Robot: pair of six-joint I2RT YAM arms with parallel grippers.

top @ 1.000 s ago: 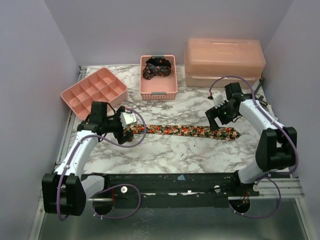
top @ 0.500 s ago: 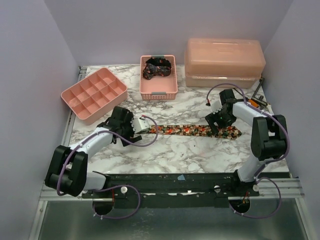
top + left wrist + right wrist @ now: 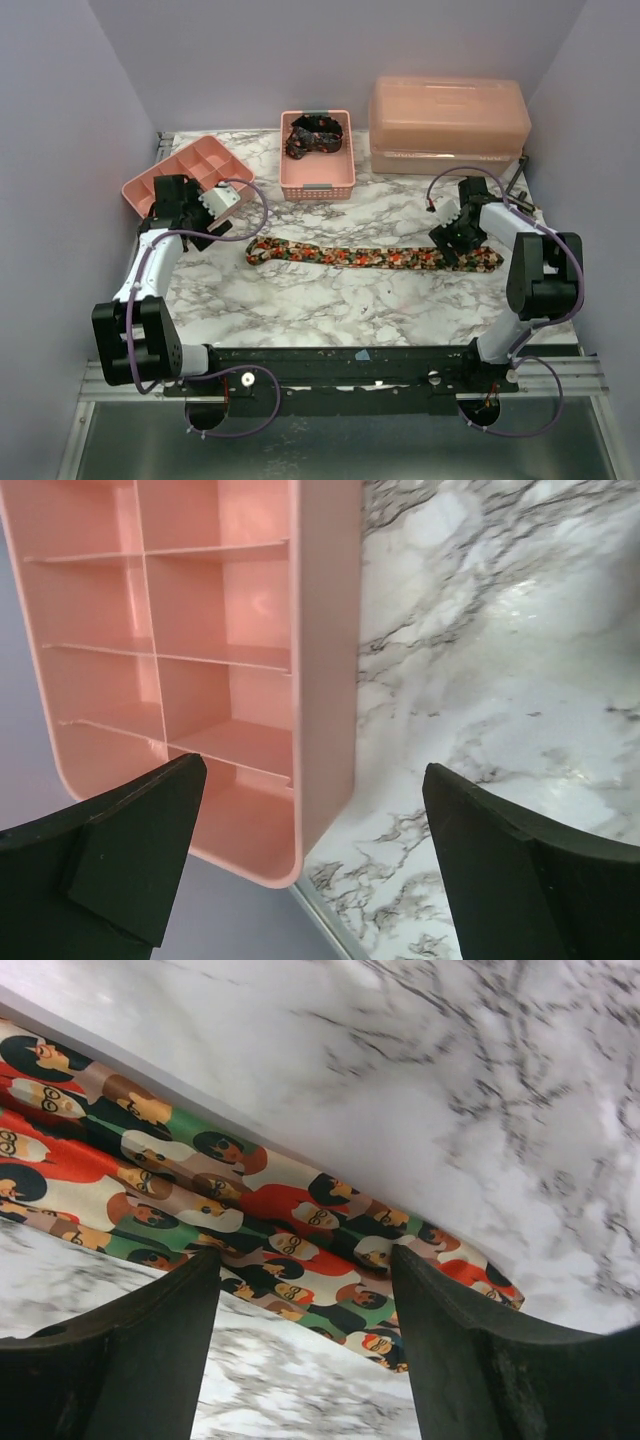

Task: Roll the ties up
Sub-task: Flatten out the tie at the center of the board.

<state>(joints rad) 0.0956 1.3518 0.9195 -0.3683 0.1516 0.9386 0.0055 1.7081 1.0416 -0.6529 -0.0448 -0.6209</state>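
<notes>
The printed tie (image 3: 370, 258) lies unrolled across the middle of our table (image 3: 330, 305), our right claw (image 3: 300, 1255) open astride its wide end near the right edge, left claw (image 3: 312, 770) open and empty, rolling not yet begun.

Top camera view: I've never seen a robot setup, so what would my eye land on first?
Most likely the bright tie, printed with little faces in red, orange and green, stretched flat across the marble table, with the right pincer open astride it near its wide end. Next, the pink things at the back: a divided tray on the left, a basket holding a dark coiled tie, and a big lidded box.
</notes>
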